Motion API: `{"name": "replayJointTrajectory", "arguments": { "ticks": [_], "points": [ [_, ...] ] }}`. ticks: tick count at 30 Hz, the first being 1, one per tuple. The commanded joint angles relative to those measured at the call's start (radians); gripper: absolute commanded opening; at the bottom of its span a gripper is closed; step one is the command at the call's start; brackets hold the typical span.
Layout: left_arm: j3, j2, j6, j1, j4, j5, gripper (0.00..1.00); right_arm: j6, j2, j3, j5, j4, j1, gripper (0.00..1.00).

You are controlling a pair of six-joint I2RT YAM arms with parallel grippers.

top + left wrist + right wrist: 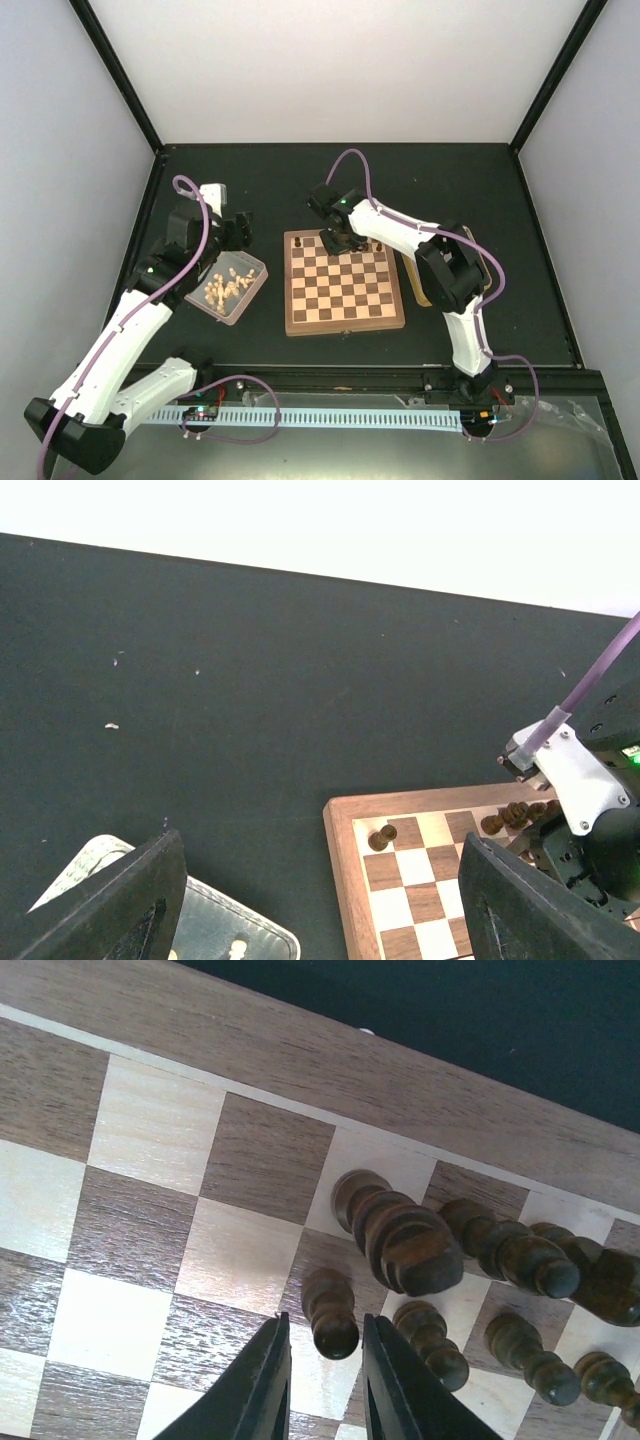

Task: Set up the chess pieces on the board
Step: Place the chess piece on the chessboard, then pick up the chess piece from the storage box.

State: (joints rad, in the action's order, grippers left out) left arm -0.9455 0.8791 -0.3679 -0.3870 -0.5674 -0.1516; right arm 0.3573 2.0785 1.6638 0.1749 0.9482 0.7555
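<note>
Top view: the board (345, 300) lies mid-table (500, 180). My right tool (341, 240) is low over its far row, where a few dark pieces (378, 245) stand. My left tool (236, 230) hangs left of the board, just beyond the tray (251, 295) w/ pale pieces (225, 288).

Left wrist: left tool is released, fingers (110, 905) wide apart, nothing between.

Right wrist: right tool fingers (255, 1390) sit a little apart on both sides of one pawn (330, 1305), which stands upright. I cannot tell if they pinch it or not. A tall piece (400, 1245) and another pawn (430, 1340) are just beside. Risk, imo: a sideways pull or a wider opening makes a finger hit these neighbours and they fall like dominoes. If the pawn sticks to a pad, it tips too.
</note>
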Motion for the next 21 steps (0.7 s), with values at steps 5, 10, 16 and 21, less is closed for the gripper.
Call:
{"name": "replayJointTrajectory", "arguments": {
  "ticks": [5,10,16,21],
  "points": [
    [-0.004,0.004,-0.005,0.008,0.028,0.013,0.77,0.023,-0.115,-0.009,0.028,-0.026,-0.004,0.25],
    [-0.004,0.004,-0.001,0.008,0.033,0.027,0.77,0.052,-0.238,-0.091,0.086,-0.080,-0.013,0.28],
    [-0.005,0.004,0.010,0.007,0.050,0.081,0.79,0.110,-0.451,-0.331,0.164,-0.142,-0.102,0.30],
    [-0.003,0.007,0.020,0.008,0.075,0.144,0.79,0.158,-0.616,-0.566,0.145,-0.211,-0.288,0.31]
  ]
}}
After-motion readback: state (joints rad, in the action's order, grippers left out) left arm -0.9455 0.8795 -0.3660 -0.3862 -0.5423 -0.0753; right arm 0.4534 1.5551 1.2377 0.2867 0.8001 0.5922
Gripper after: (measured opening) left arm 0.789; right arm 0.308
